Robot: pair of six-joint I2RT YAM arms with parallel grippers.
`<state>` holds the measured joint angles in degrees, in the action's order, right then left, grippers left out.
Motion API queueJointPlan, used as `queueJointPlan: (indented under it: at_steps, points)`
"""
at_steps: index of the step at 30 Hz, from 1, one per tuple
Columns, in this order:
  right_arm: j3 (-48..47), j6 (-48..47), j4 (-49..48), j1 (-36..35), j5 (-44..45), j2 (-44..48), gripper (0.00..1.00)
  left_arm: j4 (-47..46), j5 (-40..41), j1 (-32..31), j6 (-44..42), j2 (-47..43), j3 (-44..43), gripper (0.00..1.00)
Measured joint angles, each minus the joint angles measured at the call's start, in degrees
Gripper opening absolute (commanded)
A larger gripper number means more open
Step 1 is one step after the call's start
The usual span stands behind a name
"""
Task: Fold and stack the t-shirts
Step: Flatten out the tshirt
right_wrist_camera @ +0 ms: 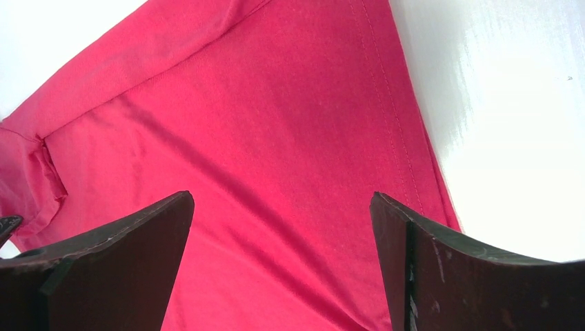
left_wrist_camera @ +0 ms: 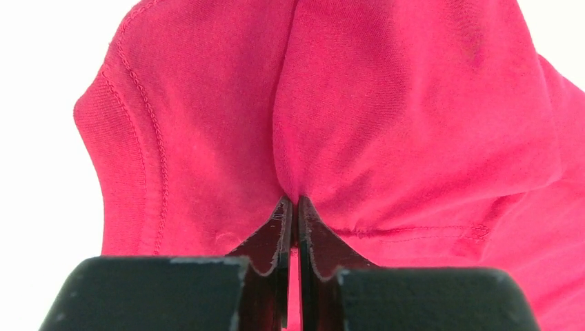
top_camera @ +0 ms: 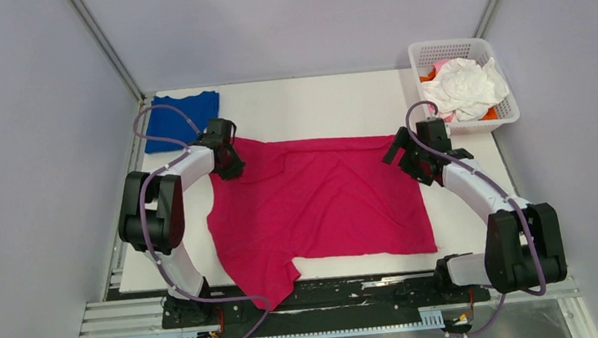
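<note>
The magenta-pink t-shirt (top_camera: 320, 204) lies spread on the white table, one part hanging over the near edge. My left gripper (top_camera: 228, 161) is at its far left corner, shut on a pinch of the pink cloth (left_wrist_camera: 345, 124) near a sleeve hem. My right gripper (top_camera: 406, 158) is open just above the shirt's far right corner; its fingers (right_wrist_camera: 131, 241) straddle flat pink cloth (right_wrist_camera: 276, 138) beside the hem. A royal blue t-shirt (top_camera: 181, 117) lies folded at the far left. White, pale pink and orange shirts (top_camera: 465, 84) are piled in the basket.
The white lattice basket (top_camera: 508, 113) stands at the far right corner of the table. Grey walls close in the left, back and right. The table's white surface (top_camera: 314, 104) shows beyond the pink shirt.
</note>
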<state>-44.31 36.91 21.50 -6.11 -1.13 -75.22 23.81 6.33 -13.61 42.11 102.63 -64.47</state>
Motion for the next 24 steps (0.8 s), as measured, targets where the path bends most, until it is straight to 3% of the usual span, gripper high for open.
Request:
queueJointPlan:
  at_steps: [12,24]
  points:
    - [-1.7,0.3,-0.2,0.5,3.1,-3.0,0.96,-1.1,-4.0,0.0,0.0,-2.1,-0.1,0.00]
    - [-13.7,1.2,-5.1,0.7,5.0,-19.1,0.93,-4.3,-8.0,0.0,1.5,-3.0,-5.7,0.00]
